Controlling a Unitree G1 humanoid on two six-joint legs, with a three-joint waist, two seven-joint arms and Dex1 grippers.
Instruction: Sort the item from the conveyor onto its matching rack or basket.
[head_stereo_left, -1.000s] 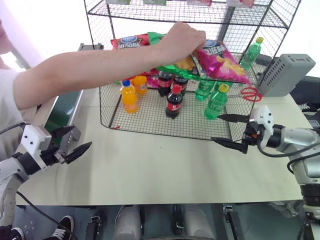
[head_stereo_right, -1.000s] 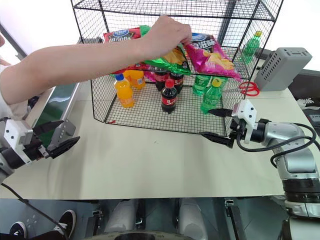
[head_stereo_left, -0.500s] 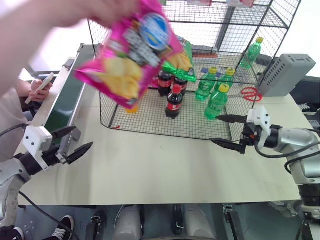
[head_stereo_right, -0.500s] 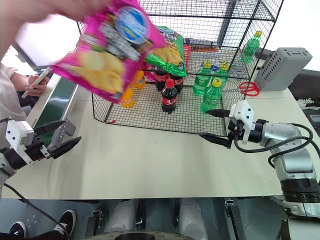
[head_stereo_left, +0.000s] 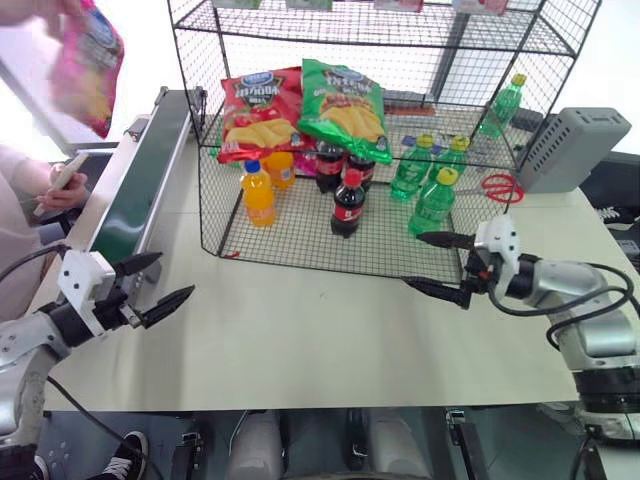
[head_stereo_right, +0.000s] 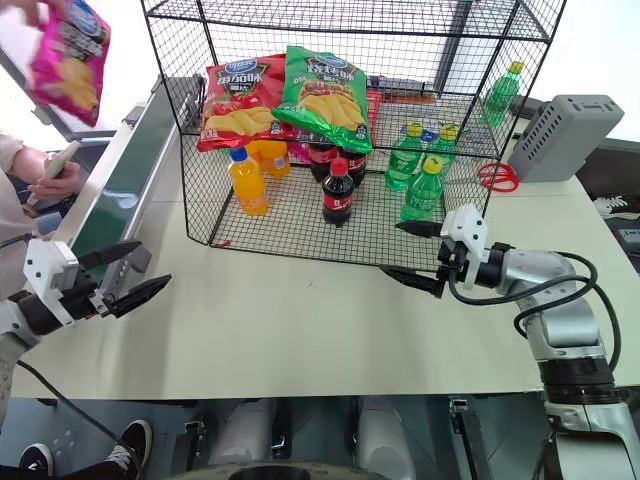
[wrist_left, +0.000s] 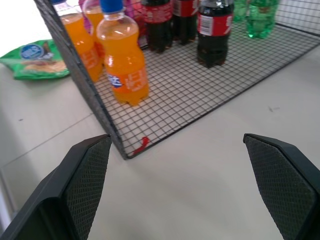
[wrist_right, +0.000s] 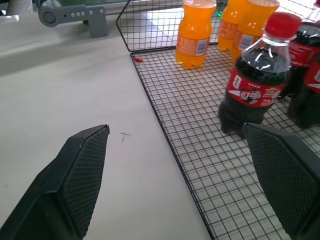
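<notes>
Hand (head_stereo_right: 22, 8) holding blurred pink chip bag (head_stereo_right: 70, 60) is cropped off-frame.

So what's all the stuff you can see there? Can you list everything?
pink chip bag: one, magenta-pink, held up in a person's hand above the conveyor's far end
conveyor: one, dark green belt, left of the rack
wire rack: one, black, on the table
red chip bag: one, middle shelf
green chip bags: two, one middle shelf, beside the red one, one behind the rack
orange soda bottles: three, bottom shelf
cola bottles: three, bottom shelf
green soda bottles: four, three bottom shelf, one behind the rack
grey box: one, right of the rack
scissors: one, red
table: one, pale
left claw: open
right claw: open
</notes>
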